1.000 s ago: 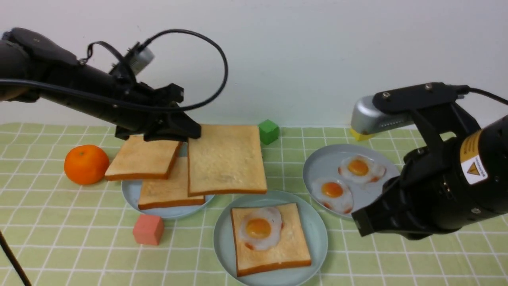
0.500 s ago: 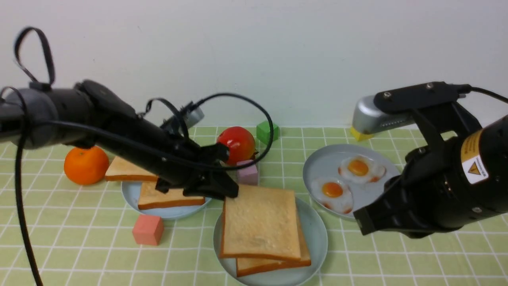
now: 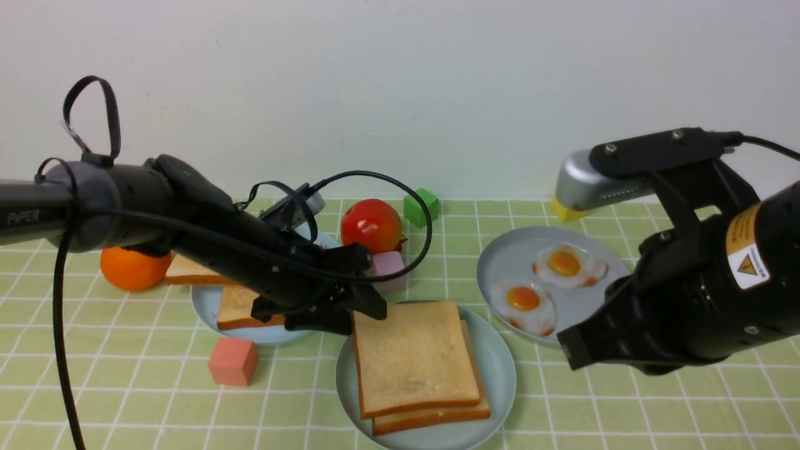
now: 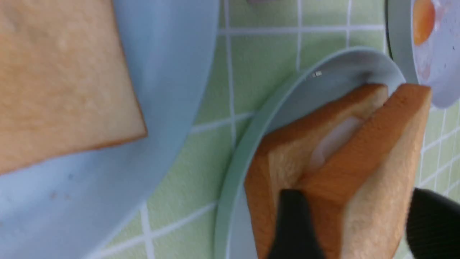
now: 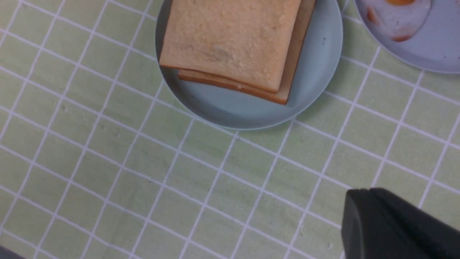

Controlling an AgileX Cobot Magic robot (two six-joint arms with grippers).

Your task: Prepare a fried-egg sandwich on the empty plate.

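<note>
- fried-egg sandwich (image 3: pixel 417 359): lies flat in the middle of the mint plate (image 3: pixel 503 375). It is near-square with no marked long axis. Its edges run across and away from the robot, with one brown crust edge facing the robot.
- top slice (image 3: pixel 412 350): tan with a grainy crumb face and a brown crust. It is turned slightly and set toward the plate's far-left rim, leaving a strip of the lower slice (image 3: pixel 431 420) bare at the near and right edges.
- egg white (image 4: pixel 336 138): a pale sliver between the slices; the yolk is hidden.
- mint plate: round, smooth plastic with a low rim, resting on a green checked cloth (image 3: pixel 625 412).
- left gripper (image 3: pixel 356 315): at the plate's far-left rim. The black jaws stand apart, one on each side of the top slice's corner.
- right gripper (image 3: pixel 572 350): right of the plate, above the cloth. The jaws are together and hold nothing.
- grey-blue plate (image 3: pixel 500 262): beyond the mint plate to the right, holding two glossy fried eggs (image 3: pixel 524 303).
- light blue plate (image 3: pixel 203 303): beyond it to the left, holding spare toast (image 3: pixel 240 306).
- tomato (image 3: pixel 372 225): red and round, beyond the plate.
</note>
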